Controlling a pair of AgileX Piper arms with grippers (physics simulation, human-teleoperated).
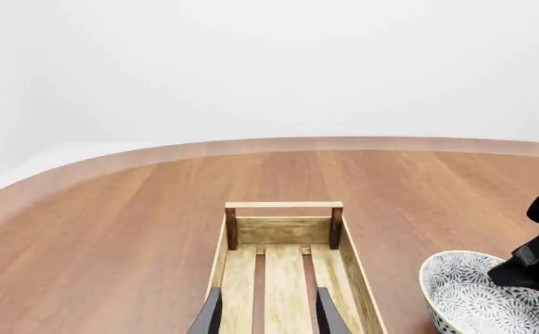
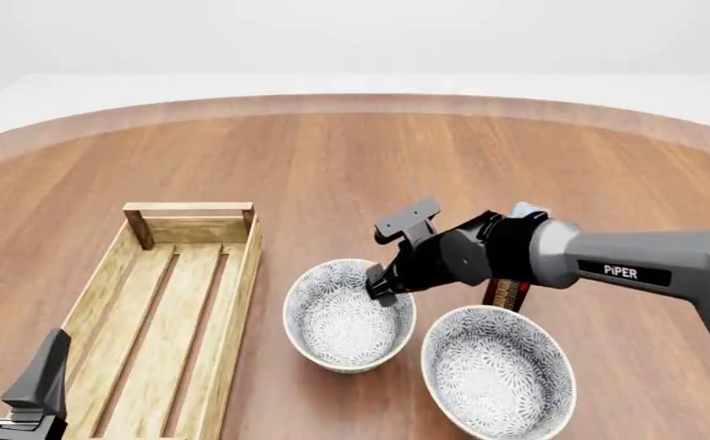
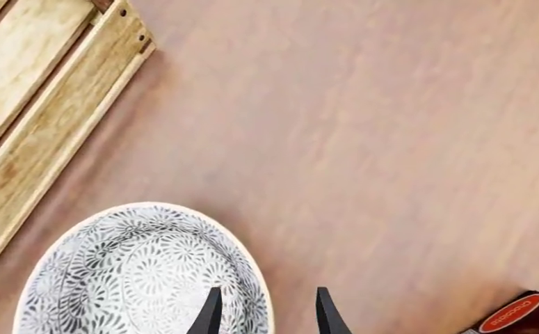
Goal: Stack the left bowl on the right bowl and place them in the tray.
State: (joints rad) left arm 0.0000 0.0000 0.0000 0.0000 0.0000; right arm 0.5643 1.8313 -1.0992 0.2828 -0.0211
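Observation:
The tray is a long pale-wood crate lying at the left; it also shows in the left wrist view and the right wrist view. Just to its right sits the left bowl, white with a grey flower pattern. The matching right bowl stands beside it, nearer the front edge. My right gripper is open, its fingers straddling the left bowl's right rim. Open too, my left gripper hovers over the tray's near end, nothing between its fingers.
A dark brown chocolate box stands just behind the right bowl, partly hidden by the right arm; its corner shows in the right wrist view. The round wooden table's far edge curves across the back.

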